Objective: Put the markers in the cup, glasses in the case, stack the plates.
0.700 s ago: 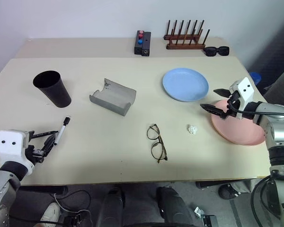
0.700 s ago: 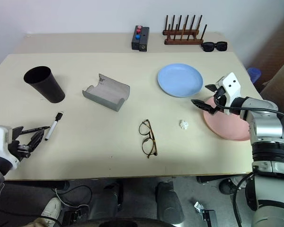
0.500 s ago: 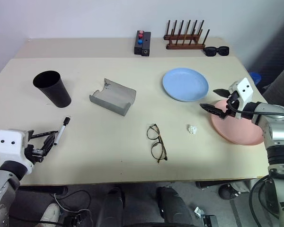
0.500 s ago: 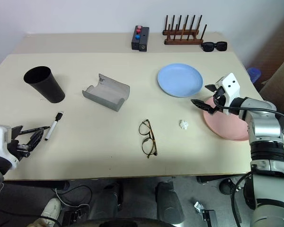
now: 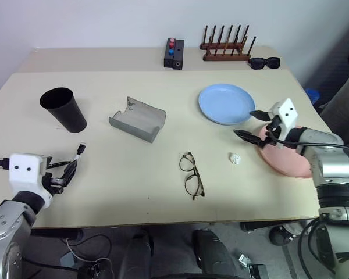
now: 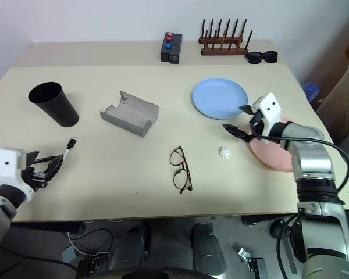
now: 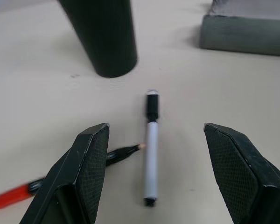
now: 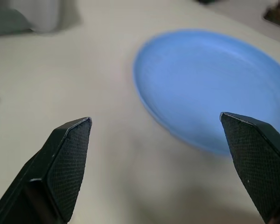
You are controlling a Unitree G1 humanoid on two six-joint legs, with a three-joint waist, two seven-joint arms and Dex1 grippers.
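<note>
A: Taking the cup (image 5: 63,108) as landmark, where does everything lie?

B: The white marker (image 7: 150,149) lies on the tabletop (image 5: 134,174) just in front of the cup, the red marker (image 7: 60,179) beside it. The left tool (image 7: 151,172) hangs over the white one, fingers spread wide, gripping nothing. The open case (image 5: 137,118) sits just right of the cup, the glasses (image 5: 191,175) further right and nearer the front edge.

A: And the plates?

B: Well right of the cup. The right tool (image 6: 237,120), fully open and empty, hovers at the blue plate (image 5: 227,103), with the pink plate (image 5: 285,157) under its arm.

A: Advice for the marker?

B: I'd lower straight down and close across the barrel's middle, keeping the left finger clear of the red marker so only one lifts. For the plate, catch the near rim.
</note>
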